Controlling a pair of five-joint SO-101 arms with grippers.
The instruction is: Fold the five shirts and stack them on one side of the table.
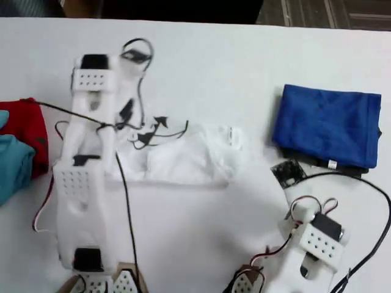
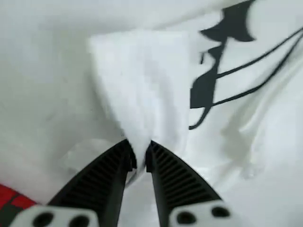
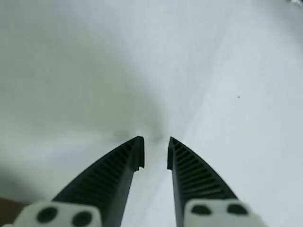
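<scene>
Right, my left gripper (image 2: 139, 158) pinches a fold of the white shirt (image 2: 142, 85); I'd carry it over low and flat. My right gripper (image 3: 155, 151) sits narrowly parted, empty.

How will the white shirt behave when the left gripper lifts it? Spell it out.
Probably floppy: the white shirt bunches into a soft fold where the left gripper pinches it. Likely light for its size, since it lies thin and rumpled on the table. Lifted by that one pinch, the rest would probably sag and drag rather than rise flat.
</scene>
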